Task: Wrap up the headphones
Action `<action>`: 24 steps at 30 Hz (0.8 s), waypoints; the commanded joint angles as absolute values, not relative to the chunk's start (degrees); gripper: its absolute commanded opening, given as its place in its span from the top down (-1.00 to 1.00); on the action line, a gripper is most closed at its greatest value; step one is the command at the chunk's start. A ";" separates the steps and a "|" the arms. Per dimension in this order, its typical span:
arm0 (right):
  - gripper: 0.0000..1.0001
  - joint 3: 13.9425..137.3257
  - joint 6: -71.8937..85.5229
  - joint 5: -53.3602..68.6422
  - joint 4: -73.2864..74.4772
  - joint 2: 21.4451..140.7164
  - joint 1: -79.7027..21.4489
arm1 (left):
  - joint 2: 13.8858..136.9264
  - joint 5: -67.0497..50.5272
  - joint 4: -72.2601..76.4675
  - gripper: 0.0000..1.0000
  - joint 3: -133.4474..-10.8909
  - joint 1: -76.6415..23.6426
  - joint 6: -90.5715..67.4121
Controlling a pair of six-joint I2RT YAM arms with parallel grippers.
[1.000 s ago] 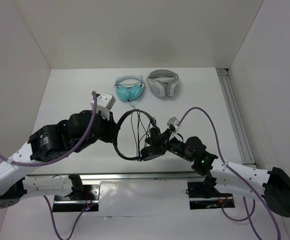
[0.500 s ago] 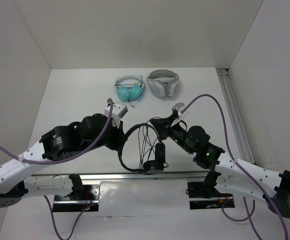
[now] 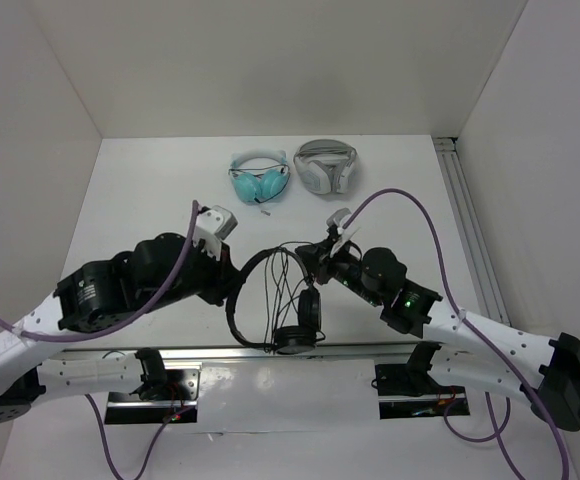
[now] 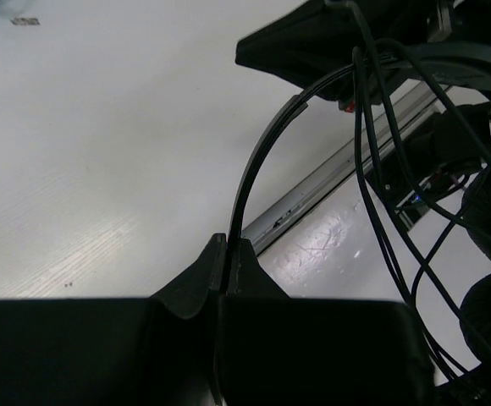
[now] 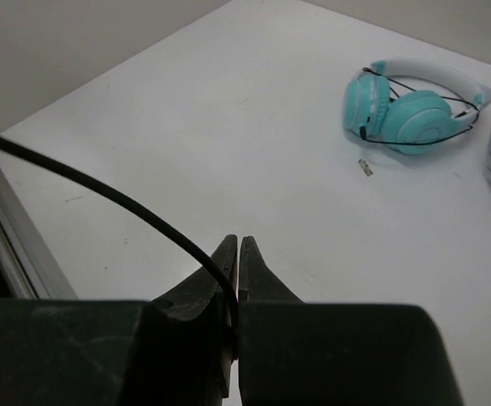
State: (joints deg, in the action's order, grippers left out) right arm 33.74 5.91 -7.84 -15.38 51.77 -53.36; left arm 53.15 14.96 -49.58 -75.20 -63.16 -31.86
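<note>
The black headphones (image 3: 260, 300) hang above the table between both arms, their ear pads low near the front rail and several cable loops strung across the band. My left gripper (image 3: 232, 283) is shut on the thin headband (image 4: 258, 161), which rises out of the jaws in the left wrist view. My right gripper (image 3: 308, 252) is shut on the thin black cable (image 5: 102, 190), which runs off to the left in the right wrist view. Cable loops (image 4: 381, 169) hang at the right of the left wrist view.
Teal headphones (image 3: 258, 177) and white-and-grey headphones (image 3: 325, 166) lie at the back of the table; the teal pair also shows in the right wrist view (image 5: 411, 106). A metal rail (image 3: 468, 230) runs along the right edge. Another rail (image 3: 270, 352) crosses the front.
My left arm has moved slightly toward the front with the headband. My right gripper has moved a little up with the cable. The ear pads have shifted slightly left.
</note>
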 commanded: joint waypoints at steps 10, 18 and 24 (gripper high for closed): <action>0.33 32.08 8.26 6.05 -21.01 49.48 -53.09 | 45.36 25.57 -36.66 1.00 -70.84 -63.37 -31.91; -0.08 30.50 10.72 9.93 -22.68 46.58 -53.09 | 47.37 29.44 -33.67 1.00 -70.22 -63.37 -29.45; -0.39 29.27 11.34 8.70 -22.68 44.13 -53.09 | 47.90 32.25 -30.24 1.00 -68.65 -63.37 -28.92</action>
State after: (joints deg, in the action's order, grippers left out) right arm 29.98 10.85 8.14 -19.25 46.13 -53.17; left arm 48.36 28.64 -37.85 -68.95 -63.26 -29.28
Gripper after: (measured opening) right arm 0.688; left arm 0.070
